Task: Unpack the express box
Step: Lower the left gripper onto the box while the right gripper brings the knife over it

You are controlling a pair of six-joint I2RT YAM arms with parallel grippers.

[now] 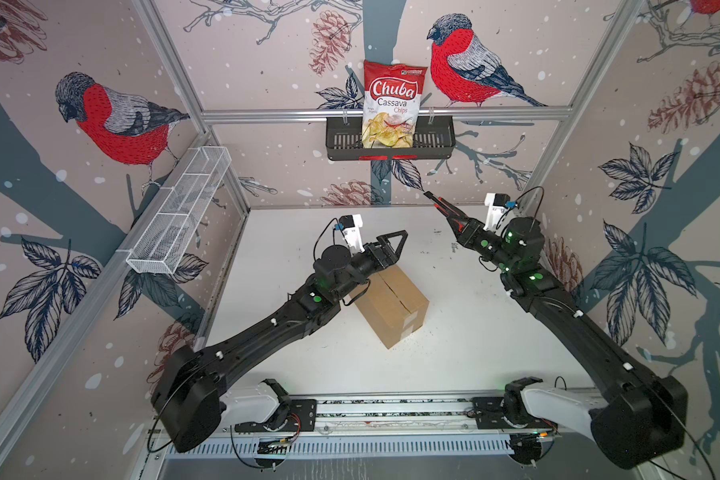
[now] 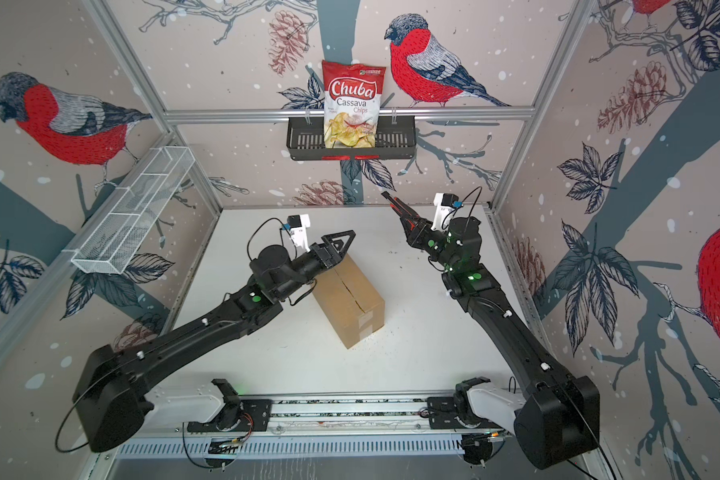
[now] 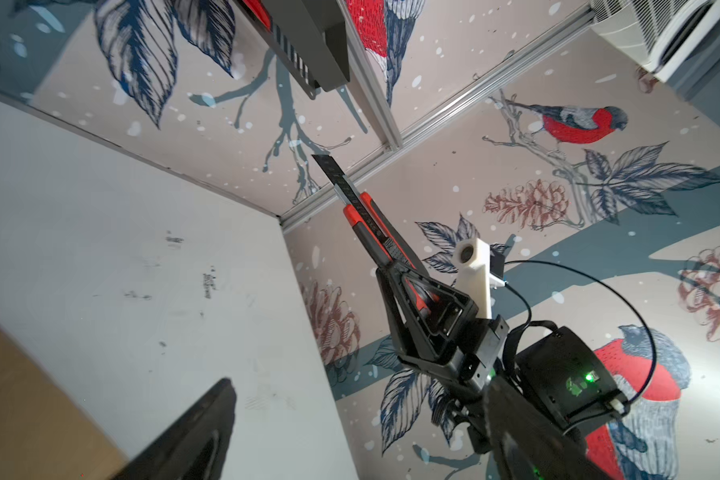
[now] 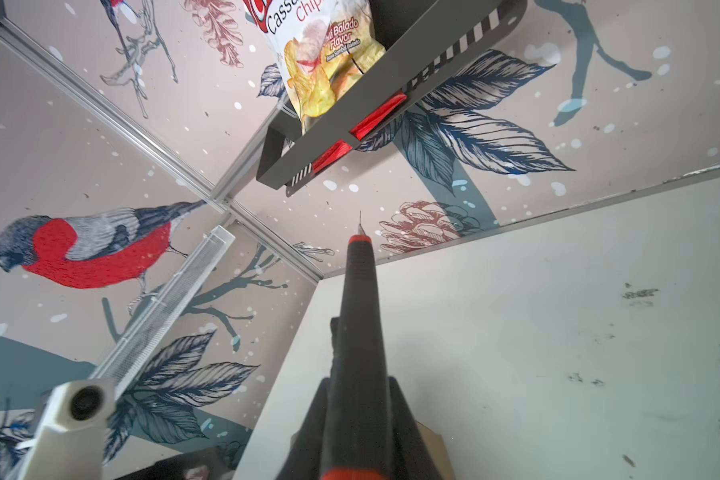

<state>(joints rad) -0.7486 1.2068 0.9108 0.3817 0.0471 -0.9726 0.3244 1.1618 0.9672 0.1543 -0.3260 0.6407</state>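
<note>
Left wrist view gives the clearest look at the hazard: the right pincer [image 3: 395,270] is clamped on a red-and-black utility knife [image 3: 371,224]. The blade [image 3: 329,170] is slid well out and aimed up at the back wall, just under the black slotted basket [image 3: 308,50]. The left pincer [image 1: 391,249] stands wide and holds nothing, hovering over the far end of the express box [image 1: 395,307]. That brown carton lies slantwise near the middle of the white table [image 1: 474,332] with its flaps down and a dark line along the centre seam. I cannot tell whether the tape there is slit.

Nothing pins the carton, so a stroke of the knife would likely push it across the table rather than cut. A deep stroke could slash whatever is inside. With the blade bare, a careless swing could score the wall or the basket. The left pincer also sits close to the seam line, so the two could collide.

The chips bag [image 1: 393,104] standing in the basket reads "Chuba Cassava Chips". The right wrist view adds "Balado Flavor" and, in smaller print, "Rasa Sambal Balado". The carton shows no readable print.
</note>
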